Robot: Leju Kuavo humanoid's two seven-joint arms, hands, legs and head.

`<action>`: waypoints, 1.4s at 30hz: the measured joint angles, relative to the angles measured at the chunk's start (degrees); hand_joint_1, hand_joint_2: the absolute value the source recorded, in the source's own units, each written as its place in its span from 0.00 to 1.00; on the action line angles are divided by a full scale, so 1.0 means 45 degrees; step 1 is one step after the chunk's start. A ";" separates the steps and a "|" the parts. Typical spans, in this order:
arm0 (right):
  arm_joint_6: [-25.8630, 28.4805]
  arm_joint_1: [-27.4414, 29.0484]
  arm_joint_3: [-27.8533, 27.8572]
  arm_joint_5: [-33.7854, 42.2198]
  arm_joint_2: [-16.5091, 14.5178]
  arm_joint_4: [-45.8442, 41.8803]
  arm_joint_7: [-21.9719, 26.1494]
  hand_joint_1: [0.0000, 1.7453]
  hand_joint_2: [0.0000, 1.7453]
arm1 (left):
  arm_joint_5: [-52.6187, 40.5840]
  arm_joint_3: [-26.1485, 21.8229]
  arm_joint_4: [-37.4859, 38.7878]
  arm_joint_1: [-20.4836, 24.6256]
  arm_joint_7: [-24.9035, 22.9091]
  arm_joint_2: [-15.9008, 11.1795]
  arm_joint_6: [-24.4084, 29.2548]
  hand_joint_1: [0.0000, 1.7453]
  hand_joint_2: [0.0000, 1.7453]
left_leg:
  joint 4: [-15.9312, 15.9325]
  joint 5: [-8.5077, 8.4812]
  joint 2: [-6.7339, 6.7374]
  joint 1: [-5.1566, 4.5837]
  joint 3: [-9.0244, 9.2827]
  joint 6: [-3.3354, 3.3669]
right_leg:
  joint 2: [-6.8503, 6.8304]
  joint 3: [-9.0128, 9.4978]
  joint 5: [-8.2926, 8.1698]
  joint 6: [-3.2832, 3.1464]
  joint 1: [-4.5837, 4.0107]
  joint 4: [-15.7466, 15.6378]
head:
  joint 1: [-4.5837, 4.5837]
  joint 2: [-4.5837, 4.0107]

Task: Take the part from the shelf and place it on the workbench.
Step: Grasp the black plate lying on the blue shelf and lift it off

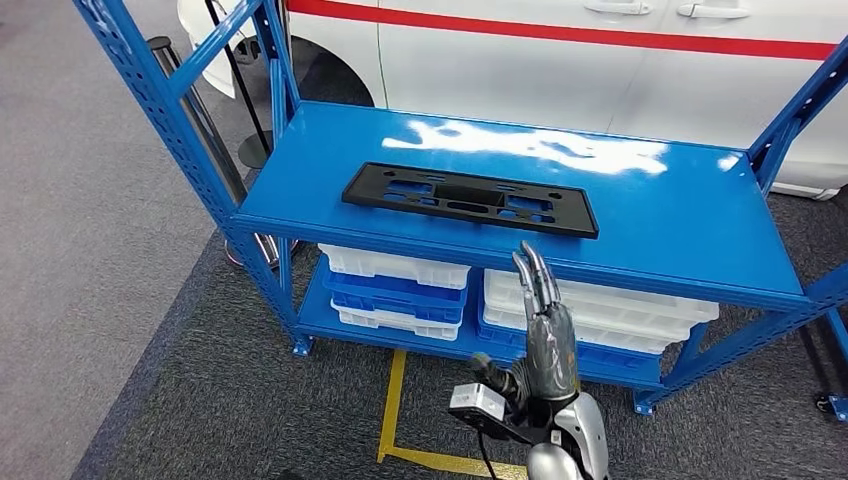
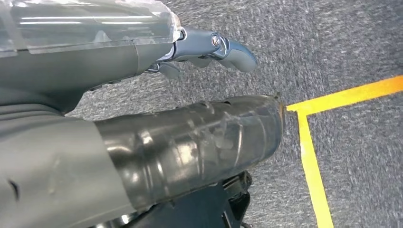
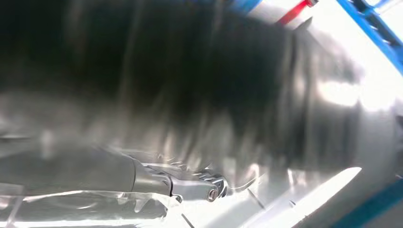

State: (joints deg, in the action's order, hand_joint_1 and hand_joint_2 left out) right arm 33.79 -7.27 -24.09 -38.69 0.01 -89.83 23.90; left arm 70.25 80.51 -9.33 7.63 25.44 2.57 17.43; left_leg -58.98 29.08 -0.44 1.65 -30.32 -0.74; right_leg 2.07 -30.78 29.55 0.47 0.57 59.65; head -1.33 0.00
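Observation:
A flat black plastic part (image 1: 470, 198) with several cut-outs lies lengthwise on the blue shelf's top board (image 1: 660, 215), near its front edge. My right hand (image 1: 545, 320) is raised in front of the shelf, below and just right of the part's middle. Its fingers (image 1: 535, 275) point straight up toward the board's front edge and hold nothing; it is apart from the part. The right wrist view is heavily blurred, with the hand (image 3: 190, 187) low in the picture. My left hand (image 2: 209, 47) hangs over the grey carpet, thumb stretched out, holding nothing.
White and blue bins (image 1: 400, 285) are stacked on the shelf's lower board. Blue uprights (image 1: 160, 110) frame the shelf on both sides. A white car (image 1: 560, 60) with a red stripe stands right behind. Yellow tape (image 1: 392, 405) marks the carpet before the shelf.

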 joint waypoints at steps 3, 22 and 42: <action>-0.0265 -0.0668 -0.0266 -0.0037 -0.0167 0.0013 -0.0205 0.00 1.00 | -0.0069 0.0161 0.0000 0.0138 -0.0169 0.0001 -0.0054 0.00 0.00 | -0.0001 -0.0006 -0.0004 0.0000 0.0002 -0.0002 | -0.0002 -0.0003 -0.0003 -0.0002 -0.0001 0.0001 | 0.0000 0.0000; -0.2194 -0.2899 -0.1392 0.1782 -0.0337 0.0075 -0.0872 0.00 1.00 | 0.0198 0.0475 0.0118 0.0223 -0.0435 0.0001 0.0162 0.00 0.00 | -0.0001 -0.0013 -0.0010 0.0000 -0.0031 -0.0002 | -0.0010 -0.0035 -0.0004 -0.0003 0.0000 0.0008 | 0.0000 0.0000; -0.4167 -0.3664 -0.3149 0.2374 -0.0337 0.0784 -0.0598 0.00 1.00 | 0.0256 0.0572 0.0130 0.0286 -0.0548 -0.0005 0.0349 0.00 0.00 | -0.0001 -0.0014 -0.0008 0.0000 -0.0035 -0.0002 | -0.0009 -0.0037 -0.0003 -0.0002 -0.0001 0.0009 | 0.0000 0.0000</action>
State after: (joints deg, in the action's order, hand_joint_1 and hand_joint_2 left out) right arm 15.04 -23.75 -38.26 -28.01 -1.51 -86.30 21.21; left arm 71.41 83.08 -8.75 8.91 22.97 2.55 19.00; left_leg -58.98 29.01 -0.48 1.65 -30.48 -0.75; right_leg 2.03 -30.95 29.53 0.46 0.56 59.69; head -1.33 0.00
